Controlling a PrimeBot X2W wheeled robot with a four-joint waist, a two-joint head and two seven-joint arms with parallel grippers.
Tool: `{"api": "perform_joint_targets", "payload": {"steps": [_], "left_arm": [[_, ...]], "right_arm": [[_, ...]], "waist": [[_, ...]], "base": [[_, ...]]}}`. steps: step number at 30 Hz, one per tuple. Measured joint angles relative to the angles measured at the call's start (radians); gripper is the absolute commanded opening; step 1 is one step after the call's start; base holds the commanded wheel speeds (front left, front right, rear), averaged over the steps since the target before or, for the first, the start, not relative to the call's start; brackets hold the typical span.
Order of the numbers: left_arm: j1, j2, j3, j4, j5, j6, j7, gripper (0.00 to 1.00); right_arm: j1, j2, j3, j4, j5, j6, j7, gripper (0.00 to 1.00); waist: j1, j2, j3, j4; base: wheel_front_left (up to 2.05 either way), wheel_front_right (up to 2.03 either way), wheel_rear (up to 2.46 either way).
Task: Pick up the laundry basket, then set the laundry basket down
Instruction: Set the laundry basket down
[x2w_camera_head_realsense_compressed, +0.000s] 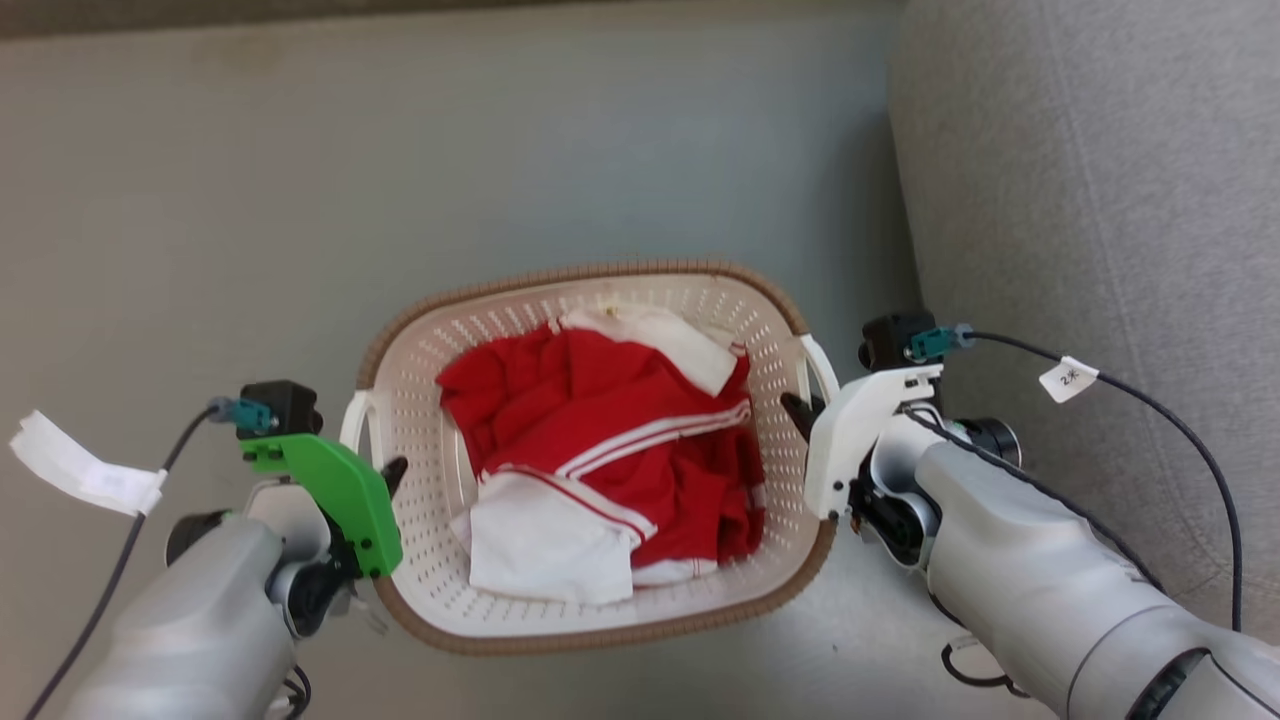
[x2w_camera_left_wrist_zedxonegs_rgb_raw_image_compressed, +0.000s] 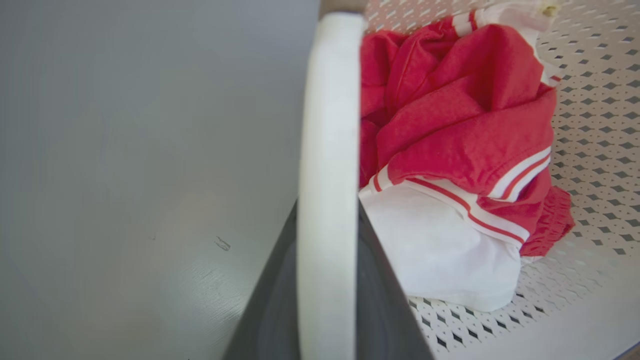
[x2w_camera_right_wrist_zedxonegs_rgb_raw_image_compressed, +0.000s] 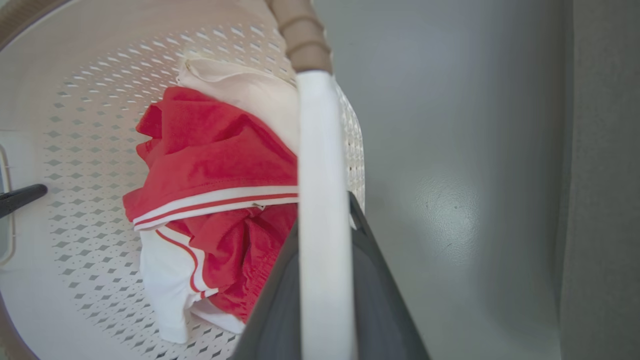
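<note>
The basket was seen over the grey floor, close to the floor's right edge where a grey sofa stood. Whether its base rested on the floor or was held just clear of it could not be told. It was set squarely between the two grippers, with its brown rim uppermost and a heap of red and white clothes lying inside.

The left gripper was placed at the left handle. In the left wrist view, the white handle was seen running up between the gripper's two dark fingers, which were pressed against it on either side, so that the handle was clamped.

The right gripper was placed likewise at the right handle. In the right wrist view, that handle was seen caught between the gripper's fingers, closed in on it from both sides. At the far wall of the basket in that view, one finger of the left gripper was seen poking in beside the left handle.
</note>
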Motion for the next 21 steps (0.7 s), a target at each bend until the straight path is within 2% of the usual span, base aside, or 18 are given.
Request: {"api": "perform_joint_targets", "payload": {"steps": [21], "left_arm": [[-0.145,0.048,0.008,-0.001,0.033,-0.003,-0.122,0.0]], "right_arm": [[-0.124,0.0,0.008,-0.06,-0.007,-0.03,-0.14,0.0]], "waist": [[0.0002,0.0,0.299,0.006]], "base": [[0.0,0.0,0.0]]}}
